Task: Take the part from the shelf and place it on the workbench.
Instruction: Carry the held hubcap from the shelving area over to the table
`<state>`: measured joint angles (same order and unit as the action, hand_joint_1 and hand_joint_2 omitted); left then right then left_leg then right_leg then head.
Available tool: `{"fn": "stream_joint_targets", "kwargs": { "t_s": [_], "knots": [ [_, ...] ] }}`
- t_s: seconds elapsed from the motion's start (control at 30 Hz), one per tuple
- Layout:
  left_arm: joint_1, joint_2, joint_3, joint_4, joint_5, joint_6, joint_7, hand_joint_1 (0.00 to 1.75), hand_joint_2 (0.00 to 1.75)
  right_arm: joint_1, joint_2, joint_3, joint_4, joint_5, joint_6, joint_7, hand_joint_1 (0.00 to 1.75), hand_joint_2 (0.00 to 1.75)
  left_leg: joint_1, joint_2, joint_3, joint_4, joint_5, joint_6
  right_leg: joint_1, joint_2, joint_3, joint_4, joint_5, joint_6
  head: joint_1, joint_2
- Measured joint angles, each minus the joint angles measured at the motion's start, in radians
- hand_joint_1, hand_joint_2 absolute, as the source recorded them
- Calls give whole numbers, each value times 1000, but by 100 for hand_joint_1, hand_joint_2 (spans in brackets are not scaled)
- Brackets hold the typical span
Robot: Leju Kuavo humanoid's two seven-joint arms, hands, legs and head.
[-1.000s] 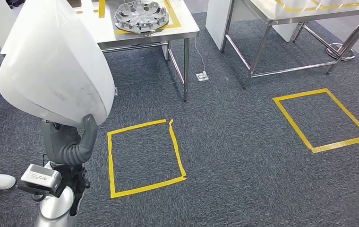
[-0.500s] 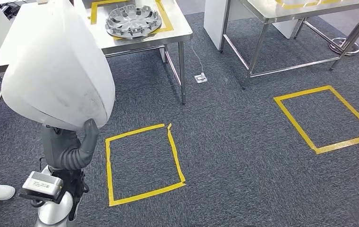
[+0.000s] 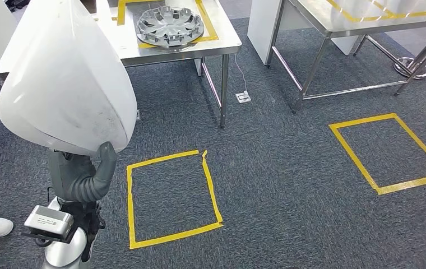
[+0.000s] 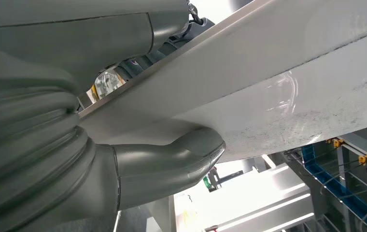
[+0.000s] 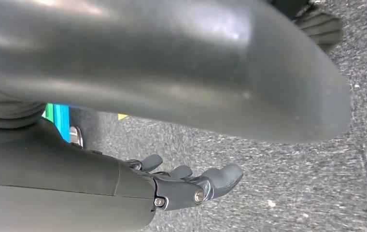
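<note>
One big white part (image 3: 65,78) held up high by left hand (image 3: 84,174), thumb (image 4: 172,162) pressed under it, for carrying to workbench (image 3: 222,39). Right hand (image 5: 191,186) hanging, holding nothing, fingers loose.

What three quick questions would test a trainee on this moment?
1. True or false: the white part already lies on the workbench.
2. The silver hubcap lies: A) on the workbench, inside yellow tape; B) on the carpet; C) in a robot hand.
3. Which robot hand holds the white part?

Key: 1 false, it is held up off the workbench; 2 A; 3 the left robot hand.
</note>
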<state>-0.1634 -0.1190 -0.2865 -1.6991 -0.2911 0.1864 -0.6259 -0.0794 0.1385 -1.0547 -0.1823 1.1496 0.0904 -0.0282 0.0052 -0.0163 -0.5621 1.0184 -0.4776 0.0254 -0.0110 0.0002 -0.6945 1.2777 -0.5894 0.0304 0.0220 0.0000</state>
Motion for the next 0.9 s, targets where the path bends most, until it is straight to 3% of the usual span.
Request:
{"fn": "stream_joint_targets", "kwargs": {
  "t_s": [0.07,0.13,0.23,0.3,0.33,0.4,0.43,0.47,0.5,0.57,0.63,0.8,0.83,0.9],
  "knots": [
    [1,0,1,-1,0,0,1,175,175,0,0,1,0,0,0,-2,0,0,-1,-5,15,0,-12,-6,1,4,51,-141,90,-7,0,0],
    [5,1,4,-5,0,0,0,175,175,-1,1,0,0,-16,3,-10,0,0,-3,-9,23,0,-23,-16,5,8,95,-242,131,-16,-1,0],
    [17,2,16,-20,-1,0,-2,175,175,-3,3,-3,0,-33,9,-23,0,0,-3,-11,30,-5,-32,-32,8,5,107,-262,127,-32,-1,0],
    [24,2,24,-33,-4,1,-4,175,175,-3,3,-3,0,-25,13,-28,0,0,-3,-5,21,27,-53,-43,3,1,119,-270,127,-45,-4,0],
    [27,3,26,-38,-6,2,-5,175,175,-4,3,-3,0,-21,16,-30,0,0,-2,-1,-1,74,-77,-48,1,-3,125,-273,125,-51,-6,0],
    [39,5,29,-41,-10,3,-6,175,175,-4,2,-2,0,-13,21,-30,0,0,0,3,-78,211,-134,-56,1,-8,132,-273,118,-57,-9,0],
    [46,7,31,-42,-12,3,-7,175,175,-3,2,-2,0,-11,23,-29,0,0,2,4,-115,267,-148,-59,1,-10,135,-273,114,-58,-9,0],
    [53,9,33,-42,-13,3,-7,175,175,-3,2,-2,0,-10,24,-28,0,0,3,5,-136,289,-141,-61,1,-12,139,-273,110,-57,-9,0],
    [57,10,34,-42,-13,3,-7,175,175,-2,2,-2,0,-9,24,-27,0,0,4,7,-136,269,-111,-61,1,-13,145,-273,105,-55,-9,0],
    [59,12,36,-44,-14,3,-7,175,175,-2,2,-2,0,-9,24,-27,0,0,7,19,-85,135,-23,-61,-1,-16,161,-272,93,-48,-9,0],
    [59,13,39,-46,-15,3,-7,175,175,-3,2,-1,0,-9,25,-27,0,0,6,30,-37,29,21,-52,3,-18,170,-269,79,-36,-10,0],
    [61,14,44,-48,-15,8,-10,175,175,-7,1,-1,0,-10,25,-35,0,0,4,15,-25,9,17,-16,2,-21,167,-246,52,-10,-10,0],
    [61,13,45,-48,-15,9,-11,175,175,-8,1,-1,0,-12,25,-37,0,0,5,13,-23,8,16,-11,0,-17,146,-203,30,-5,-10,0],
    [61,13,45,-48,-15,10,-15,175,175,-7,1,-1,0,-17,25,-37,0,0,5,9,-22,8,11,-3,0,-10,70,-64,-27,1,-10,0]
  ]
}}
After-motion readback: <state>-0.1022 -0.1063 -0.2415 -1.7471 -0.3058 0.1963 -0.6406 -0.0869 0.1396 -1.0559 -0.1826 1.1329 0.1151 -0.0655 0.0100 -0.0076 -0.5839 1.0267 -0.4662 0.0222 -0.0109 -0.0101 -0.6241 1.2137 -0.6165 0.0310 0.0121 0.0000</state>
